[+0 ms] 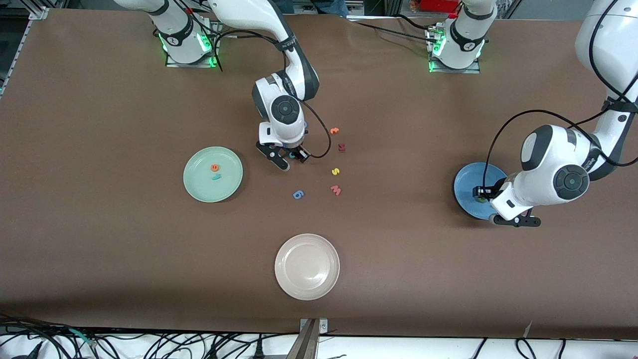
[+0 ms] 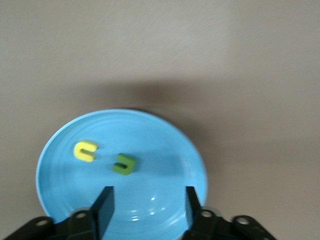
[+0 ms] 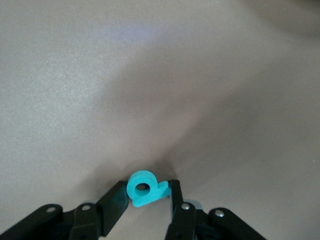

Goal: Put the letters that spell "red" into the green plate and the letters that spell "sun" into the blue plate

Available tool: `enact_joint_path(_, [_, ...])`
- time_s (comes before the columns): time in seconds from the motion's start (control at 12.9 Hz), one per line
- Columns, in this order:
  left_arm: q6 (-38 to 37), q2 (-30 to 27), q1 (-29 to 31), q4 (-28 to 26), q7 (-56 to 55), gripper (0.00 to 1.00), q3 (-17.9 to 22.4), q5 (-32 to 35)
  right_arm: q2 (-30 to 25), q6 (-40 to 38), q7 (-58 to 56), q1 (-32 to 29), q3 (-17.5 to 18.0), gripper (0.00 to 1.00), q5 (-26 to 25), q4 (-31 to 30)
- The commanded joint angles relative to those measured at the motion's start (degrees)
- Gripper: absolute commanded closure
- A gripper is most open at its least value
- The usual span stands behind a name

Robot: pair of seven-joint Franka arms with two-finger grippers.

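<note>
Brown surface (image 1: 99,124). Green plate (image 1: 199,187) holds orange e (image 1: 214,168), teal r (image 1: 216,177). Blue plate (image 2: 60,195) holds yellow u (image 2: 85,151), olive n (image 2: 124,164); left claw (image 2: 147,205) open above. Right claw (image 3: 147,197) pinches teal d (image 3: 142,187). Yellow s (image 1: 335,171) mid-surface.

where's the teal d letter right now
The teal d sits between the right gripper fingers, just above the table mid-way between the green plate and the yellow s.

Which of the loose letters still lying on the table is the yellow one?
The yellow letter, nearer the front camera than the dark red letter and just farther than the pink letter; the others are orange and blue.
</note>
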Motion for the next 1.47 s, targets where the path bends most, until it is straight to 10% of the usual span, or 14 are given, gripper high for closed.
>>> enact_joint_path(0.0, [-1.6, -1.39, -1.89, 0.54, -8.71, 0.0, -5.09, -3.44, -1.88, -4.32, -3.24, -0.02, -3.0, 0.8, 0.93, 0.15])
enact_joint_path(0.54, [8.68, -0.07, -21.64, -0.34, -34.74, 0.0, -6.25, -2.48, -4.62, -17.78, -31.77, -0.11, -20.39, 0.8, 1.1, 0.25])
enact_joint_path(0.77, [15.35, 3.17, -32.45, -0.08, -47.2, 0.0, -2.14, 3.11, -3.57, -17.96, -37.09, -3.89, -20.85, 0.75, 1.1, 0.16])
enact_joint_path(1.01, [22.11, 7.92, -40.37, 0.36, -58.37, 0.0, 3.4, 12.0, -1.8, -17.96, -37.01, -4.07, -20.94, 0.0, 1.1, 0.07])
enact_joint_path(1.39, [23.1, 11.18, -43.47, 2.28, -60.95, 0.01, 5.35, 14.57, -3.38, -22.24, -43.93, -4.86, -24.0, 0.0, 1.1, 3.65])
